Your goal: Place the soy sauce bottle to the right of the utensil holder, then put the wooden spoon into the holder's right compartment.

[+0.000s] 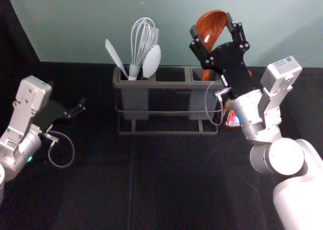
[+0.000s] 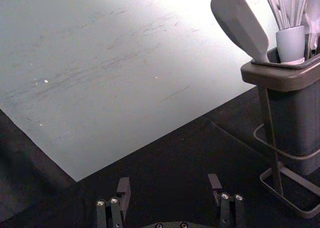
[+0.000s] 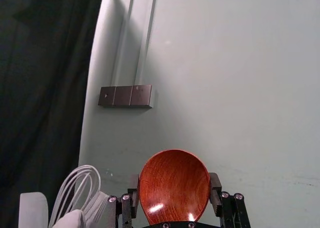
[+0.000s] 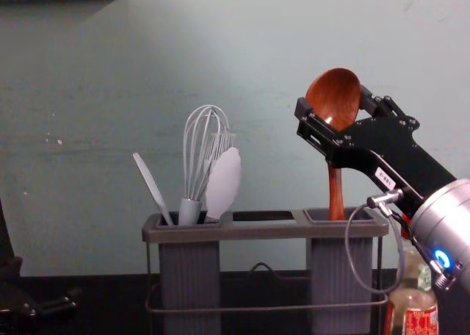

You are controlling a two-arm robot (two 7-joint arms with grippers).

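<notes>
The right gripper point(image 1: 212, 24) clamps high; the left gripper point(image 1: 67, 94) gapes low.

Glossy wooden spoon point(image 3: 174, 188); matt ribbed plastic cups point(image 4: 189, 276); clear shiny bottle point(image 4: 412, 300).

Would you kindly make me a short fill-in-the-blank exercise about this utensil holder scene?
The right end effector grips the wooden spoon by its ____.
The spoon's handle reaches down into the ____ compartment of the utensil holder.
The whisk stands in the holder's ____ compartment.
The soy sauce bottle stands to the ____ of the holder.

Missing words: bowl; right; left; right.
</notes>
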